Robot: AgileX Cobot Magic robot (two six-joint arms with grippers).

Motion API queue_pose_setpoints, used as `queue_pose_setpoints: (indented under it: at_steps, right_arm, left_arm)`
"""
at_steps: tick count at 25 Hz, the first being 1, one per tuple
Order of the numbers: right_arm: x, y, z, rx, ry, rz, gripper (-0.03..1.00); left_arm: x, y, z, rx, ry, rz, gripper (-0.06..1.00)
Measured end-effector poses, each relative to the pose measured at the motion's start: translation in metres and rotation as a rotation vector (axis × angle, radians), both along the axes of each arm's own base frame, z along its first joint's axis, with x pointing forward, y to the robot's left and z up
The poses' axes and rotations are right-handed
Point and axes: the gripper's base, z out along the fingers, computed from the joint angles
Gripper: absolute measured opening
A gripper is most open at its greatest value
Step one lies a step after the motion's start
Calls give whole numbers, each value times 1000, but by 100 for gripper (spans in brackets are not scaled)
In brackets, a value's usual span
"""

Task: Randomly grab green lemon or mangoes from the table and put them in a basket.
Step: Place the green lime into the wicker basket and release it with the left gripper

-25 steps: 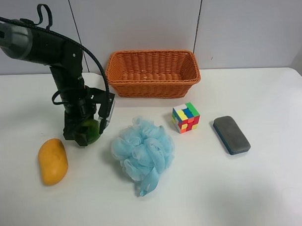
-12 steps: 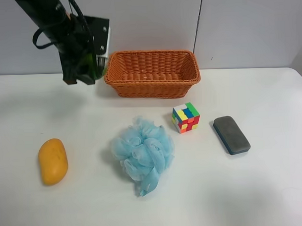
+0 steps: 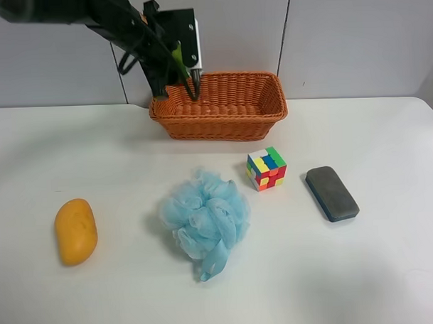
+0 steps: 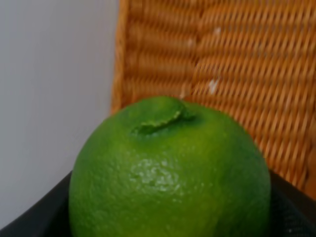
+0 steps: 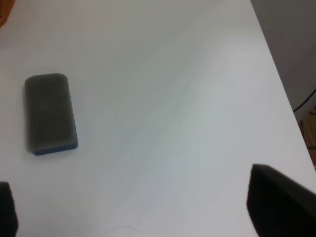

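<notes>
My left gripper is shut on the green lemon and holds it in the air over the near left corner of the orange wicker basket. In the left wrist view the lemon fills the space between the jaws, with the basket's weave right behind it. The yellow-orange mango lies on the white table at the front left, far from both grippers. My right gripper is open and empty above bare table; its arm does not show in the exterior high view.
A light blue bath pouf lies in the middle of the table. A coloured puzzle cube stands to its right. A grey eraser with a blue base lies further right, and also shows in the right wrist view.
My left gripper has lifted the green lemon off the table beside the mango and carried it up and to the right, to the basket's left corner. The mango has not moved.
</notes>
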Motion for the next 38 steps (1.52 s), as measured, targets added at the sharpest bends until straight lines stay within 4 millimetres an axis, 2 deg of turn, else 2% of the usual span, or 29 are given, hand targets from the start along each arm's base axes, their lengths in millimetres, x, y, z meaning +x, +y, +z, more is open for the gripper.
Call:
queue_pose_setpoints:
  at_steps: [4, 6, 20, 21, 24, 26, 29, 38]
  right_arm:
    - [0, 0, 0, 0, 0, 0, 92]
    - [0, 0, 0, 0, 0, 0, 92]
    - [0, 0, 0, 0, 0, 0, 92]
    - [0, 0, 0, 0, 0, 0, 92]
    - [0, 0, 0, 0, 0, 0, 92]
    - [0, 0, 0, 0, 0, 0, 92]
    - [0, 0, 0, 0, 0, 0, 92]
    - [0, 0, 0, 0, 0, 0, 92]
  left_arm:
    - [8, -7, -43, 24, 62, -2, 62]
    - [9, -7, -51, 27, 65, -1, 62]
    - [10, -8, -50, 15, 53, 4, 62]
    - [10, -8, -50, 8, 56, 9, 63]
    - [12, -9, -47, -35, 41, 38, 85]
    - [13, -9, -45, -59, 28, 52, 95]
    - [14, -9, -45, -67, 25, 56, 98]
    - [13, -9, -41, -73, 19, 58, 99]
